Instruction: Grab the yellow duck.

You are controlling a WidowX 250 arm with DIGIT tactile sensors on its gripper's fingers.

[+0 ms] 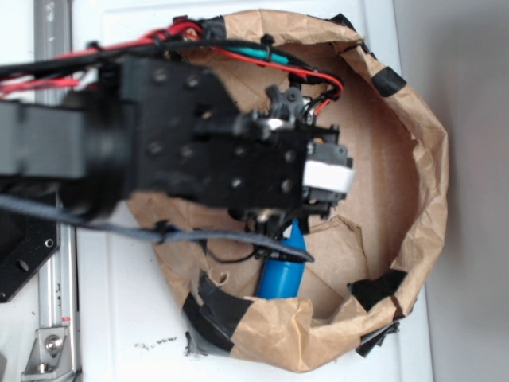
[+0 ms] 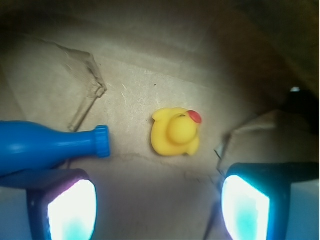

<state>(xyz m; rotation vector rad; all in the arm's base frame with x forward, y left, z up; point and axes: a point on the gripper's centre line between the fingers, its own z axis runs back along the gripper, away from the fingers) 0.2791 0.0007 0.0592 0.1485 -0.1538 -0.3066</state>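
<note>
Wrist view: the hand point(image 2: 159, 207) gapes wide, empty, at frame bottom; centre it over the yellow duck point(image 2: 176, 133), avoiding the blue bottle point(image 2: 47, 146) at left.

Black screwed arm point(image 1: 183, 151) with red cables point(image 1: 171, 33).

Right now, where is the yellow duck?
In the wrist view, the yellow duck lies on the brown paper floor, just right of the blue bottle's neck. The arm hides it in the exterior view.

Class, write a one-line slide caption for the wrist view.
Open gripper above a small yellow rubber duck on brown paper, with a blue plastic bottle lying alongside.
</note>
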